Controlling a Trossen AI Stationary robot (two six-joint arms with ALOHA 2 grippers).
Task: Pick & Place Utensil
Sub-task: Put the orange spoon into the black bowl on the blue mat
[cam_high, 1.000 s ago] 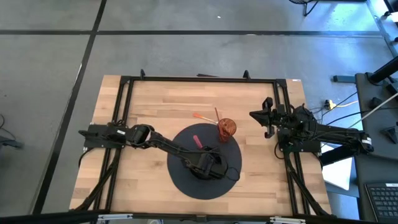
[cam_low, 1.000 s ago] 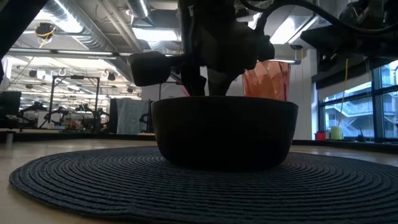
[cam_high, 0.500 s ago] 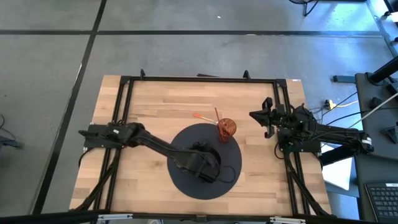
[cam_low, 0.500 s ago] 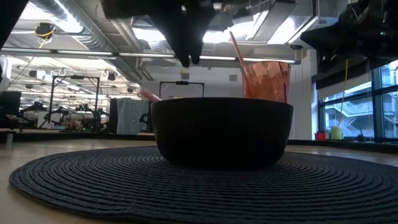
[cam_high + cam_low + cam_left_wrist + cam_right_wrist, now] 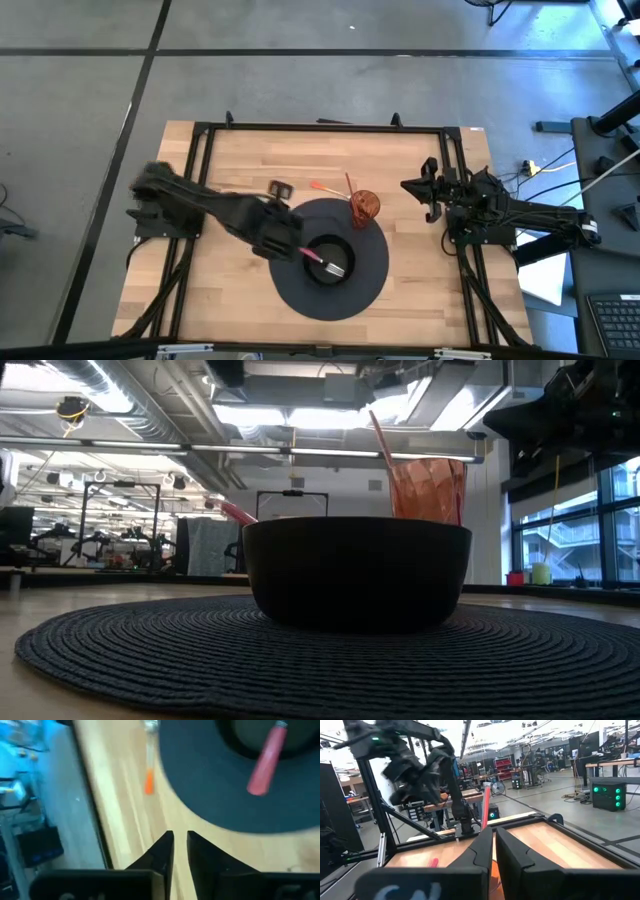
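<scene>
Round dark woven mat [image 5: 300, 295] at table centre, on pale wooden table [image 5: 240, 170] with black frame. Black bowl [image 5: 330, 258] on mat, at its centre; in low view, bowl [image 5: 357, 570] upright with mat [image 5: 150, 650] spread around it. Pink-handled utensil [image 5: 318, 257] lying tilted in bowl, handle resting over left rim and pointing up-left, metal end down inside; in low view, pink handle tip [image 5: 237, 513] showing above left rim; in left wrist view, pink handle [image 5: 266, 761] crossing rim onto mat. Translucent orange cup [image 5: 364, 207] upright at upper right edge of mat, thin red stick [image 5: 350, 186] standing in it, leaning; in low view, cup [image 5: 428, 490] behind bowl. Orange-tipped utensil [image 5: 322, 187] flat on bare wood, just left of cup, off mat; in left wrist view, orange piece [image 5: 149, 781] beside mat edge. Left gripper [image 5: 277, 190] above table near upper left edge of mat, apart from bowl, fingers narrowly parted, nothing between them; same narrow gap in left wrist view [image 5: 179, 851]. Right gripper [image 5: 420, 188] parked over right side of table, well apart from mat, fingers close together and empty [image 5: 494, 851].
</scene>
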